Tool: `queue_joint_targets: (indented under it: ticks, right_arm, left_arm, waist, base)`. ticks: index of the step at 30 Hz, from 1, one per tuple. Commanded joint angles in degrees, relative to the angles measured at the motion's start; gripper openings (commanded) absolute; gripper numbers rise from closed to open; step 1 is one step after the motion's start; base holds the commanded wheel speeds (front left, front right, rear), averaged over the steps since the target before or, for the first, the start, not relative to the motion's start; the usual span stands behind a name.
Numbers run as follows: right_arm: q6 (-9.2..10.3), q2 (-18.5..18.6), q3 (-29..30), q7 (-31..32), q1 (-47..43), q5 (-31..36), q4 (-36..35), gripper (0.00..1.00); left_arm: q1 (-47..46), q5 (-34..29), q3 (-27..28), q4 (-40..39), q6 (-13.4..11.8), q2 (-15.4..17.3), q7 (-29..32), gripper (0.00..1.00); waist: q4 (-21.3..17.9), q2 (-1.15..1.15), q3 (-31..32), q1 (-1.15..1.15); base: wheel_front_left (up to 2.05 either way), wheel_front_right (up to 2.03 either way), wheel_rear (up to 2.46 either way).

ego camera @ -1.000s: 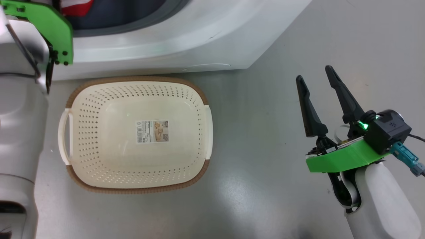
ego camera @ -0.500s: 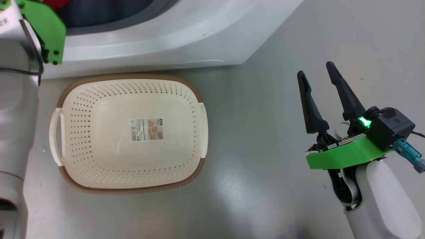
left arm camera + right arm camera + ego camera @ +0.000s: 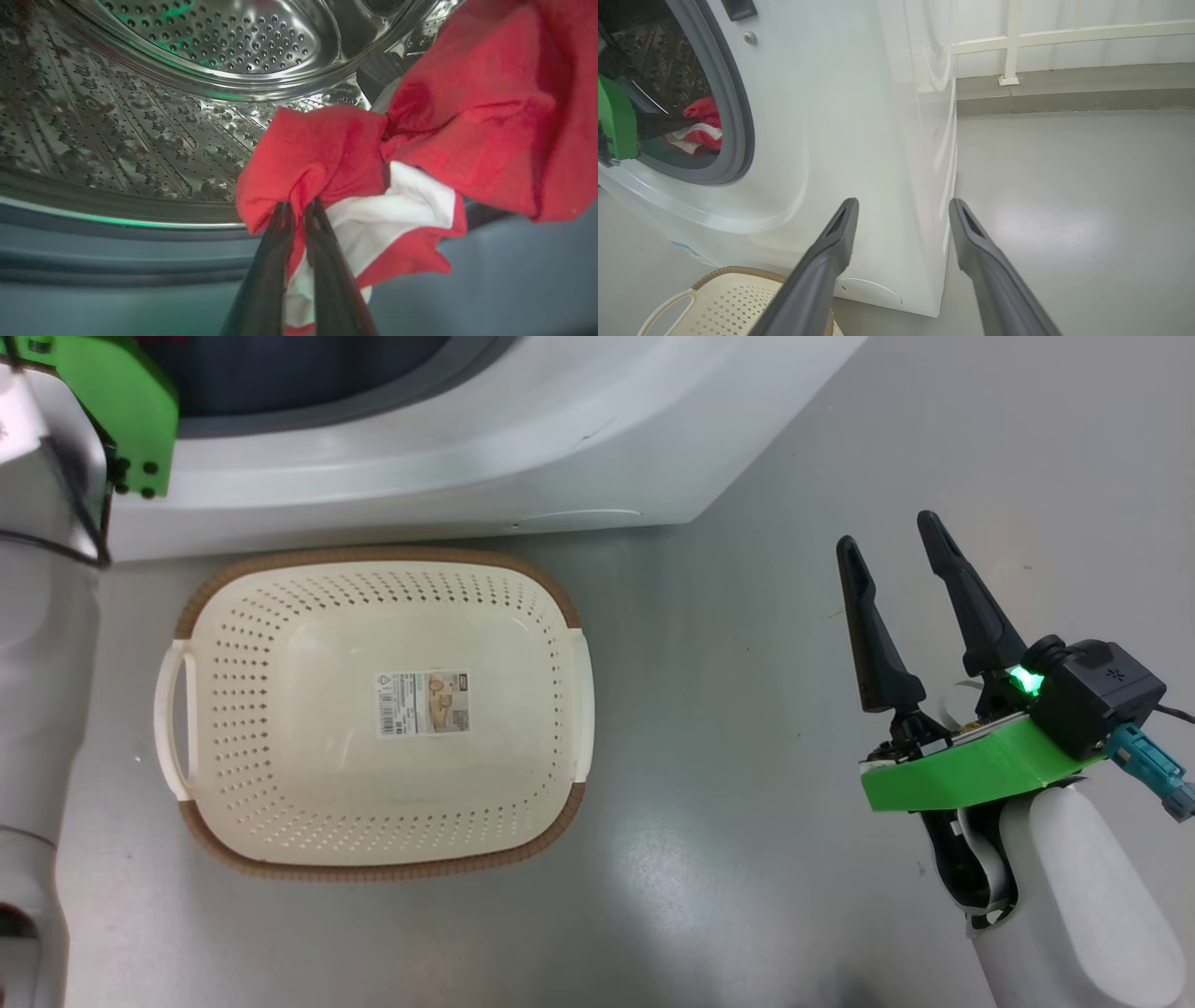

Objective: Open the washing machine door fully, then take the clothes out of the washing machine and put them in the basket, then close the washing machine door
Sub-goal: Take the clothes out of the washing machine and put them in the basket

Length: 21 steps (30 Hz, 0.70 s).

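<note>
Head camera has shifted slightly since a second ago, so basket [image 3: 373, 870] and washer [image 3: 467, 457] sit a touch displaced in frame. Less red shows at the drum mouth beside the left arm's green bracket [image 3: 126, 401].

Head view: basket stands on grey floor [image 3: 728, 803] just in front of washer. It is cream, perforated, brown-rimmed, with a paper label [image 3: 423, 704] on its bottom. Right gripper [image 3: 885, 533] hangs well to basket's right, fingers spread wide, holding nothing.

Left wrist view: left gripper [image 3: 299, 207] is pinched almost closed on clothes [image 3: 467, 116]. They are bright red cloth with a white panel, bunched and creased at the lip of the perforated steel drum [image 3: 140, 121], above the grey ring [image 3: 117, 252].

Right wrist view: clothes show red with white stripes inside washer's round opening, next to the green bracket. Basket's handle and rim lie below washer's front.
</note>
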State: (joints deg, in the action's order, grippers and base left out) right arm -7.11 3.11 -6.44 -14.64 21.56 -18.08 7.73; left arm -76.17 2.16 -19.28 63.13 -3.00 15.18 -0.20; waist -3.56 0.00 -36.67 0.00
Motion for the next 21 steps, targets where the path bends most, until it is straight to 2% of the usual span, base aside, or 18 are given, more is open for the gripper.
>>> queue_joint_targets:
  ticks: [1, 7, 12, 21]
  right_arm:
    - [-0.37, -0.2, -1.3, -0.4, -0.1, -0.3, -0.9, 1.00]
    - [-0.37, -0.2, -1.2, -0.4, -0.2, 0.0, -0.5, 1.00]
    - [-0.37, -0.2, -1.2, -0.4, -1.1, 0.3, 0.1, 1.00]
    - [-0.37, -0.2, -1.1, -0.4, -2.5, 0.9, 0.8, 1.00]
  left_arm:
    - [1.0, 1.1, 0.9, -2.0, 0.1, 2.7, -1.5, 0.00]
    - [4.5, 4.2, 2.5, -5.3, 1.3, 2.4, -8.3, 0.00]
    - [9.6, 7.3, 4.8, -10.4, 1.0, 2.0, -13.8, 0.00]
    - [21.5, 9.6, 8.1, -26.6, 0.0, 1.5, -14.8, 0.00]
  waist:
    - [0.3, 0.00, 0.3, 0.00]
    - [0.9, 0.00, 1.8, 0.00]
    - [1.8, 0.00, 4.2, 0.00]
    - [2.6, 0.00, 9.3, 0.00]
  base:
    - [0.00, 0.00, 0.00]
    - [0.00, 0.00, 0.00]
    - [0.00, 0.00, 0.00]
    - [0.00, 0.00, 0.00]
